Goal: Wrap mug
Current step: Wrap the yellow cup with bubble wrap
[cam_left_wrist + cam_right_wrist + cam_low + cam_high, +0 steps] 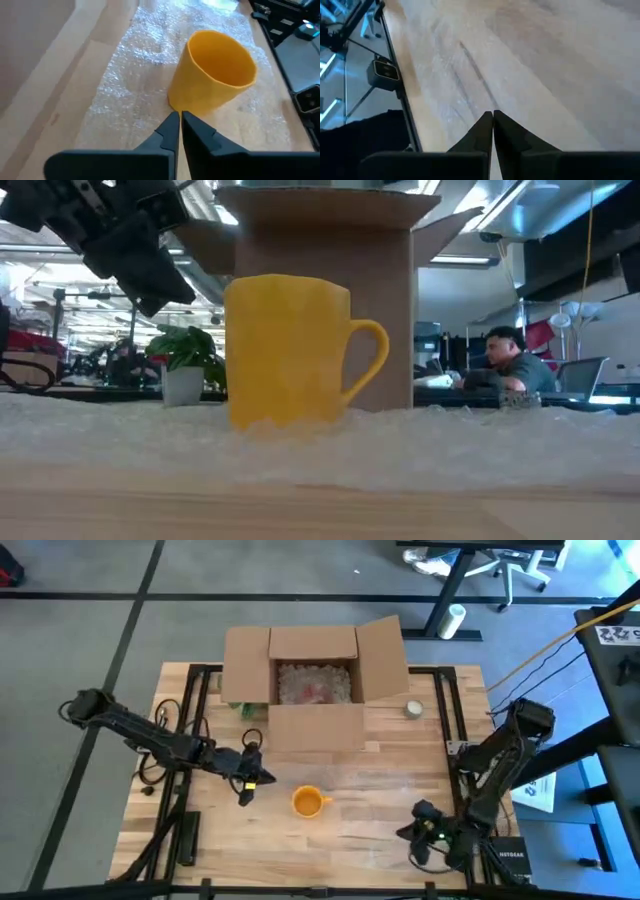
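Mug [309, 801] upright on bubble wrap [380, 790]; left gripper [252, 777] beside it, fingers closed empty; right gripper [420, 830] closed near table [200, 840] edge.

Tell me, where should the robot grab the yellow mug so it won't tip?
Probably the rim. The yellow mug stands upright and open on the bubble wrap, so one finger could go inside and one outside. The handle sticks out toward the right arm, so the left claw, shut and close beside it, could come from above on its own side, away from the handle.
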